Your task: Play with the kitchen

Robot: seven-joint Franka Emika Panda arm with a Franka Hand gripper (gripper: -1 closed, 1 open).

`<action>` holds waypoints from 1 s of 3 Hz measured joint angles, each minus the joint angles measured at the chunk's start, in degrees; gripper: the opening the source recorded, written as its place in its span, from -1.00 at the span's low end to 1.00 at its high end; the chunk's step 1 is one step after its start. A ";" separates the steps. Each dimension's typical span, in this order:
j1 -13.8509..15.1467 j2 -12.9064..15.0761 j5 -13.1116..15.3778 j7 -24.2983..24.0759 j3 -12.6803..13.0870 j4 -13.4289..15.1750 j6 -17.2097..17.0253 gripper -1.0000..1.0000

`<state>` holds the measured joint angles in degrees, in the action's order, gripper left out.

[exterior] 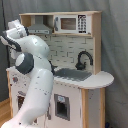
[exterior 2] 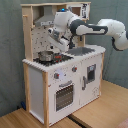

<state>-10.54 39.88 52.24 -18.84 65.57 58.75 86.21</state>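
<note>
The kitchen (exterior: 70,47) is a tall toy of pale wood and white panels, seen in both exterior views. Its counter carries a black faucet (exterior: 83,59) and a steel sink (exterior: 74,75), with a grey hood (exterior: 39,27) above. In the second exterior view the kitchen (exterior 2: 35,82) shows a dark stovetop (exterior 2: 60,59) with a small metal pot (exterior 2: 45,55) on it, knobs (exterior 2: 57,76) and an oven door (exterior 2: 64,95). My gripper (exterior 2: 56,42) hangs from the white arm just above and behind the pot. In the first exterior view the arm's own body hides it.
A toy microwave (exterior: 70,23) sits on the upper shelf. The white arm (exterior: 32,75) fills the first exterior view's left, in front of the stove side. A wooden floor (exterior 2: 100,112) lies around the kitchen's base, and grey curtains hang behind.
</note>
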 joint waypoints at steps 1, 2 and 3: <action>-1.16 -1.67 3.97 2.02 0.01 0.14 -4.16 1.00; -3.31 -1.69 8.46 2.64 0.02 0.27 -6.98 1.00; -5.64 -2.07 13.43 3.19 0.52 0.27 -10.90 1.00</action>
<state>-16.18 37.82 65.68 -15.66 66.09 59.01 75.31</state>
